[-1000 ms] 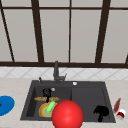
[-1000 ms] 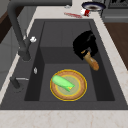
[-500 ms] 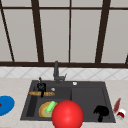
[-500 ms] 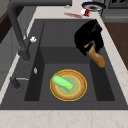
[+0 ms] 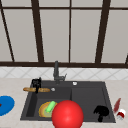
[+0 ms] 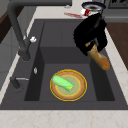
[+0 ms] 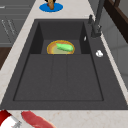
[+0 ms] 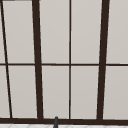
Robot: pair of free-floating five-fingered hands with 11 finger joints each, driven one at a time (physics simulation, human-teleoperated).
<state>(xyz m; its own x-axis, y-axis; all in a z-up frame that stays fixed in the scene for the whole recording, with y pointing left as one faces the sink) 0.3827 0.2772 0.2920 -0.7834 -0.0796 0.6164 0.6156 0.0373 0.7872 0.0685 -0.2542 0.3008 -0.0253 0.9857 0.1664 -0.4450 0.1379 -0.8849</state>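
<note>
My left hand (image 5: 36, 83) is curled tight round the bread (image 5: 44, 89), up in the air w/ the plate (image 6: 80, 87) & green veg (image 6: 61, 82) below it.

window (image 8: 70, 60): big, dk brown frame w/ vertical bars + one horizontal bar; pale grey panes, nothing seen thru them
wall: strip of light tiles (image 5: 82, 73) btw sill & counter
counter (image 5: 117, 86): pale beige, marbled
sink (image 7: 60, 77): dk grey, set into counter, deep basin + shallow part
faucet (image 5: 56, 72): dk, at back edge, below window
light: even, flat
</note>
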